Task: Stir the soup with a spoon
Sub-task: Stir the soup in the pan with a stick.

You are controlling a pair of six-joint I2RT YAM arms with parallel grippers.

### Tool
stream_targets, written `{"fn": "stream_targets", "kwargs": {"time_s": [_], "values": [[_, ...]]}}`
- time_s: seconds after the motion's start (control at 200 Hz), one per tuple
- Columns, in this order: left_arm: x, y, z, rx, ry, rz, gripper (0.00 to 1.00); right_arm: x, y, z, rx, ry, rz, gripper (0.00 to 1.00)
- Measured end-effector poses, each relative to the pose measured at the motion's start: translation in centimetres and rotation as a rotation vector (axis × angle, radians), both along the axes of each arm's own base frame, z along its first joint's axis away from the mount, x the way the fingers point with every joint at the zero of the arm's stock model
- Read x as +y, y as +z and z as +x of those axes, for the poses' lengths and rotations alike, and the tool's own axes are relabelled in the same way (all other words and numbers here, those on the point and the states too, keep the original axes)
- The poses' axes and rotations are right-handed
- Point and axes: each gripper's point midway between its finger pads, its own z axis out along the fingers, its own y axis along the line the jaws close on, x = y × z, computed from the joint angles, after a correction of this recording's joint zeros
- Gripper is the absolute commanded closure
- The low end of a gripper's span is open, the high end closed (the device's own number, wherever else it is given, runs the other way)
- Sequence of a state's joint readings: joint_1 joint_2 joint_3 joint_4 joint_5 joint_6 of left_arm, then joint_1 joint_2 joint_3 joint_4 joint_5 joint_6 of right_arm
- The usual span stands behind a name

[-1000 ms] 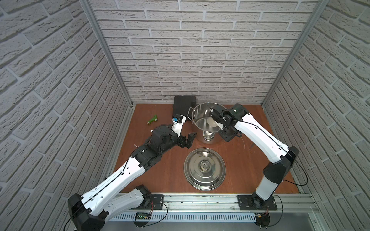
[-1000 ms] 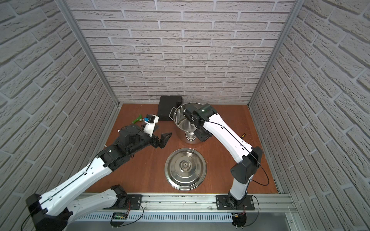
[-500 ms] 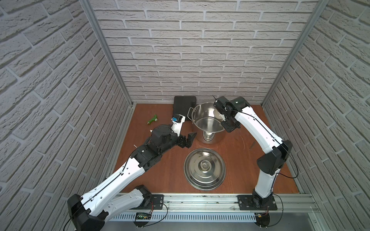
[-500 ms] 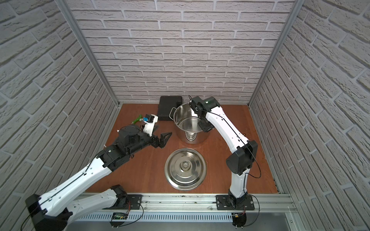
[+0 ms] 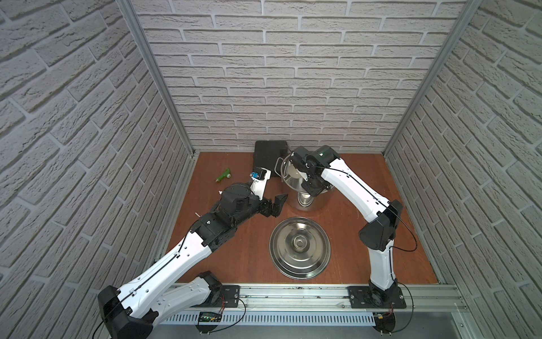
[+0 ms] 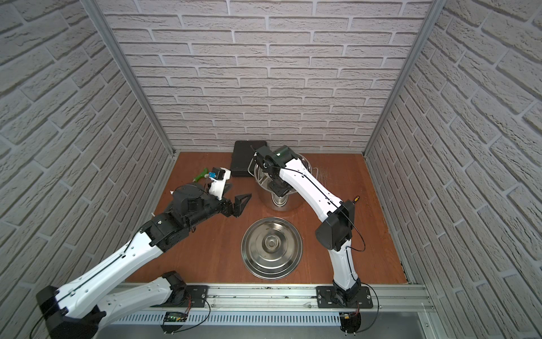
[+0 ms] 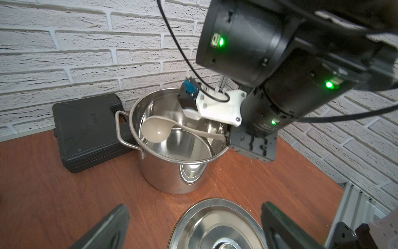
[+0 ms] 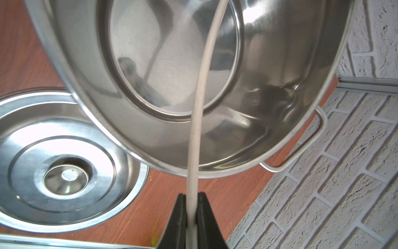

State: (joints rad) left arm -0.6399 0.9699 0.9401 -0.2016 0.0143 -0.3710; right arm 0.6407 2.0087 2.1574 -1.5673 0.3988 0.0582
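The soup is a bare, shiny steel stockpot point(image 5: 305, 202) point(image 6: 278, 201) point(image 7: 172, 172) at the back of the table, and no liquid shows in it. The cream spoon point(image 5: 294, 173) point(image 7: 154, 132) hangs inside it, its bowl near the pot's left wall, just below the rim. My right gripper point(image 8: 191, 195) point(image 5: 311, 189) is shut on the spoon's slim handle point(image 8: 198, 107) above the pot's near right rim. My left gripper point(image 5: 277, 205) point(image 6: 242, 204) point(image 7: 195, 205) is open and holds nothing. It hovers high, left of the pot and behind the lid.
The flat steel lid point(image 5: 299, 247) point(image 6: 271, 247) point(image 8: 53, 151) lies knob up in front of the pot. A black case point(image 5: 268, 157) point(image 7: 90, 127) sits against the back wall, touching the pot's left handle. A small green tool point(image 5: 223, 176) lies at the far left.
My right arm has swung round over the pot, carrying the spoon's bowl from the near right side to the left wall. The left arm has not moved.
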Motion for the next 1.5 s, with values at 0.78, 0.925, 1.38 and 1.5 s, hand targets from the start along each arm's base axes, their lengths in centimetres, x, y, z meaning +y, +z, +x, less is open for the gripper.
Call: {"fn": "stream_targets", "kwargs": {"time_s": [0.78,0.925,1.38,1.5], "values": [[-0.6,-1.1,0.7,0.024,-0.004,0.02,0.02,-7.6,2.5,0.1,-0.043,-0.141,0.017,0.98],[-0.6,-1.1,0.7,0.022,-0.005,0.019,0.02,-5.1,2.0,2.6,-0.058,-0.117,0.053,0.98],[-0.6,-1.1,0.8,0.022,-0.005,0.019,0.02,-0.1,-1.1,-1.9,0.044,0.016,0.041,0.98],[-0.8,-1.4,1.0,0.026,-0.006,0.022,0.02,-2.4,-0.2,-3.7,0.018,-0.018,0.054,0.98]]}}
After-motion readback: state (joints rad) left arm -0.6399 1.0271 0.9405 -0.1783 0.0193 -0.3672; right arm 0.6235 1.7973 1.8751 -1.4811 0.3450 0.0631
